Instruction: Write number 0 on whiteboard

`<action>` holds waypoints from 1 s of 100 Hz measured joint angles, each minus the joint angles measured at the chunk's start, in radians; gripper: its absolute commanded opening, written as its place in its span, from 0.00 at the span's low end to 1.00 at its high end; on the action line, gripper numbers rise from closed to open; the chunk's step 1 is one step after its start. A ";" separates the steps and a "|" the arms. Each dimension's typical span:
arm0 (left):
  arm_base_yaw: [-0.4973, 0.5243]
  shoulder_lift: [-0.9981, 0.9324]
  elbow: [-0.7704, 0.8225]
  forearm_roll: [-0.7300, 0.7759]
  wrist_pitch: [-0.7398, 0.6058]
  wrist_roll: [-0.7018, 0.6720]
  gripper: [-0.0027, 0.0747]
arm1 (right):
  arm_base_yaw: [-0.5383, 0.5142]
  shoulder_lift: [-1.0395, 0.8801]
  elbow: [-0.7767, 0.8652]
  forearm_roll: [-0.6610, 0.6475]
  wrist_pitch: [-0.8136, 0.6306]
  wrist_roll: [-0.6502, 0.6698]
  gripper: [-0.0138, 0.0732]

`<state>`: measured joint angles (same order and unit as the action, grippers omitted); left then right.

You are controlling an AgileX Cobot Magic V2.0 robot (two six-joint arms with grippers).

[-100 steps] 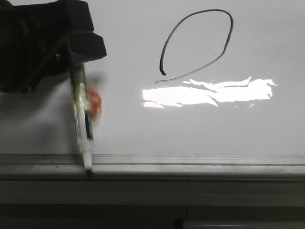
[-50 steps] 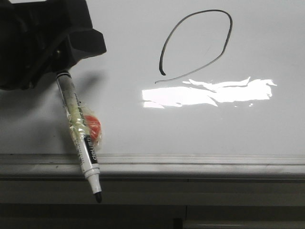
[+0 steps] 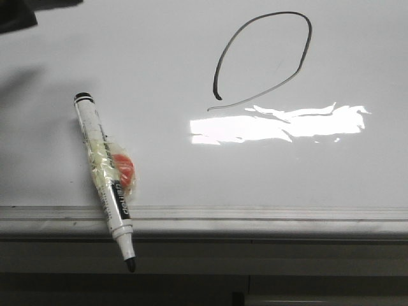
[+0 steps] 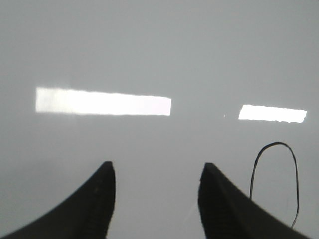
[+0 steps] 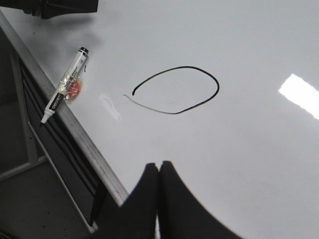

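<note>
Whiteboard (image 3: 357, 172): lay flat, glossy pale grey-white, filling most of the front view; a grey aluminium rail (image 3: 268, 220) ran along its near edge; a bright glare patch sat just below the drawn figure.
Number 0 (image 3: 220, 57): thin black slanted oval outline in the upper middle of the board, not fully closed, with a faint tail stroke at its lower left end; also seen in both wrist views (image 4: 294, 169) (image 5: 212, 82).
Left pincer (image 4: 157, 177): jaws spread wide over bare board, holding nothing, clear of the marker.
Right pincer (image 5: 158, 172): fingers pressed together, nothing between them, above the board near its railed edge.
Marker (image 3: 105, 175): lay loose and slanted at the left, well apart from the number 0; uncapped tip overhung the rail; a red blob and clear wrapping sat at mid-barrel.
</note>
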<state>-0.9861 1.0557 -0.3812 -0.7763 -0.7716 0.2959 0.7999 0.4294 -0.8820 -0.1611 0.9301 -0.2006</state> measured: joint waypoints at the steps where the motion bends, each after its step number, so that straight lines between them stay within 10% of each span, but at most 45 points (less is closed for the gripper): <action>1: 0.000 -0.011 0.000 0.000 0.000 0.017 0.28 | 0.000 -0.002 0.000 -0.002 0.000 0.000 0.08; 10: 0.000 -0.083 0.000 -0.001 0.000 0.101 0.00 | 0.000 -0.031 0.000 -0.011 -0.002 0.000 0.08; 39: 0.000 -0.312 0.038 -0.007 0.043 0.413 0.01 | 0.000 -0.264 0.048 -0.019 -0.007 0.000 0.08; 71: 0.004 -0.581 0.201 -0.012 0.074 0.457 0.01 | 0.005 -0.433 0.176 0.039 0.079 0.000 0.08; 100: 0.004 -0.721 0.250 -0.012 0.092 0.457 0.01 | 0.005 -0.420 0.362 0.124 -0.216 0.034 0.08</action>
<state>-0.9817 0.3349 -0.1307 -0.7880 -0.6795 0.7529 0.8044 0.0093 -0.5203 -0.0369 0.7140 -0.1664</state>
